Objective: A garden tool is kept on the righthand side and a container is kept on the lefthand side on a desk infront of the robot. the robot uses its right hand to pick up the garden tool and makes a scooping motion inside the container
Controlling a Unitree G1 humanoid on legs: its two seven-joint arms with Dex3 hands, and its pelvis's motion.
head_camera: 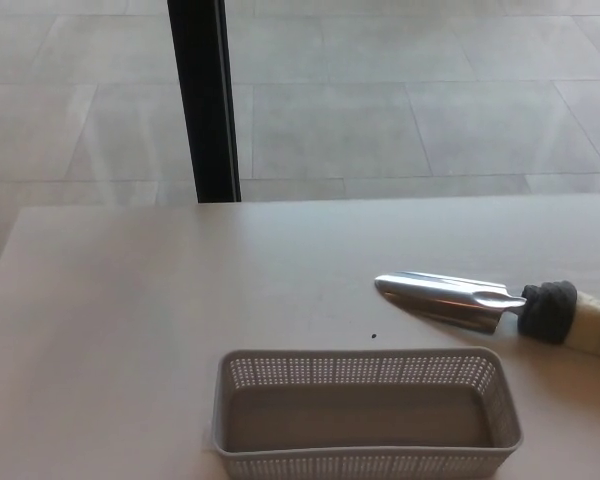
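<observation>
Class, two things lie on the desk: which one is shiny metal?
The trowel, right of centre: its blade gleams silver, while the perforated basket near the front edge is dull grey plastic.

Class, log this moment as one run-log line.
stage: before pickup | trowel: lying on desk, right | basket: empty, near edge | hands: not in view

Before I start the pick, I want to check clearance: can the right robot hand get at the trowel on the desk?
Probably yes. The trowel lies flat on the desk, apart from the basket, its handle toward the right edge with nothing on it. The robot hand itself is not in view.
</observation>
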